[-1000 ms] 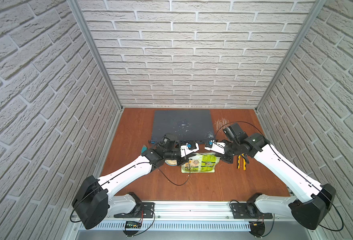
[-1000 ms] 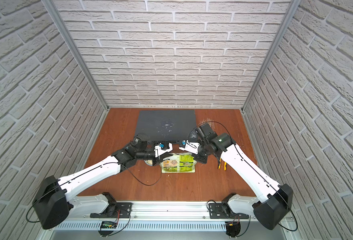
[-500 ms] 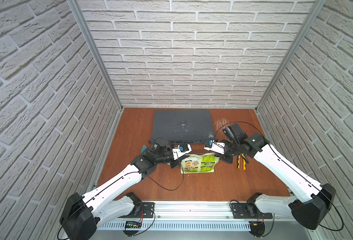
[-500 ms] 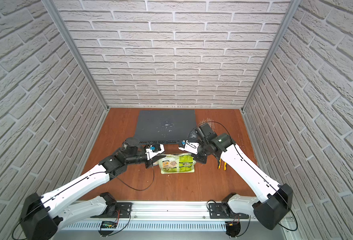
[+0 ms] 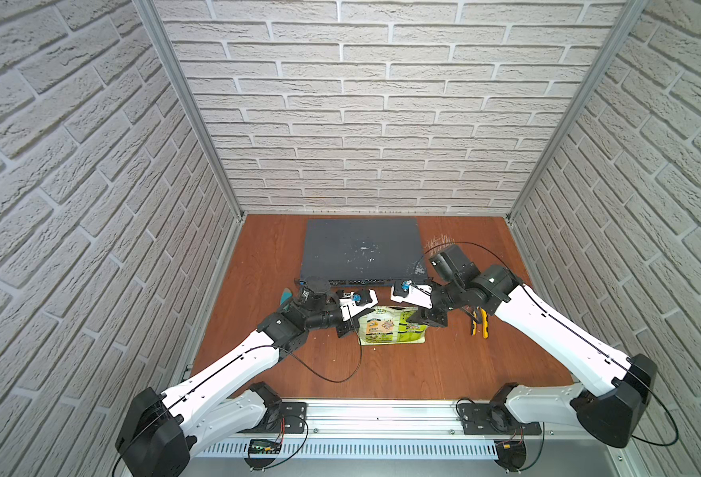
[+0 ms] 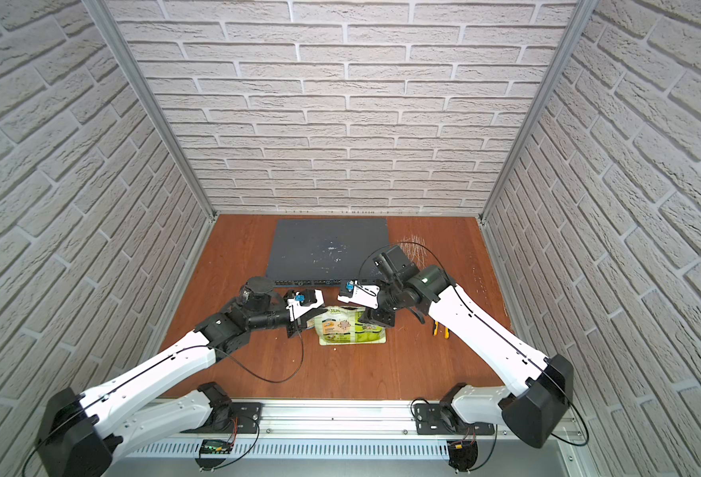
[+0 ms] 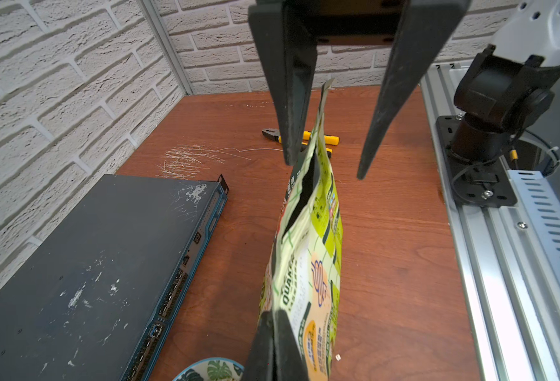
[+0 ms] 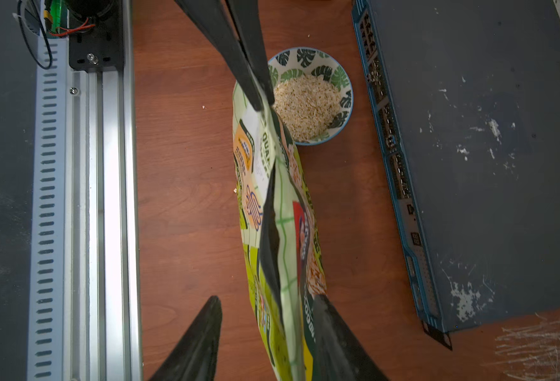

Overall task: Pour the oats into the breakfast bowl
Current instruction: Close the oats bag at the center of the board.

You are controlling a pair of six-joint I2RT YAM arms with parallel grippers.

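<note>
- Left gripper [image 8: 265, 103] is clamped tight on one top corner of the pouch [image 8: 282, 231].
- Right gripper [image 7: 325, 170] is partly open, with the pouch's other corner loose between its jaws.
- The pouch sits mid-table [image 5: 444, 371].
- Oats [image 8: 306, 105] lie in the bowl [image 8: 345, 99], which is beside the pouch and just in front of the switch [image 8: 486, 165].
- Pliers [image 5: 479, 324] lie nearer the table's right edge.

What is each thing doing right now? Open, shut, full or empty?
Left hand: shut on the bag.
Right hand: open, astride the bag.
Bag: open at the top.
Bowl: has oats in it.
Pliers: lying flat, untouched.
</note>
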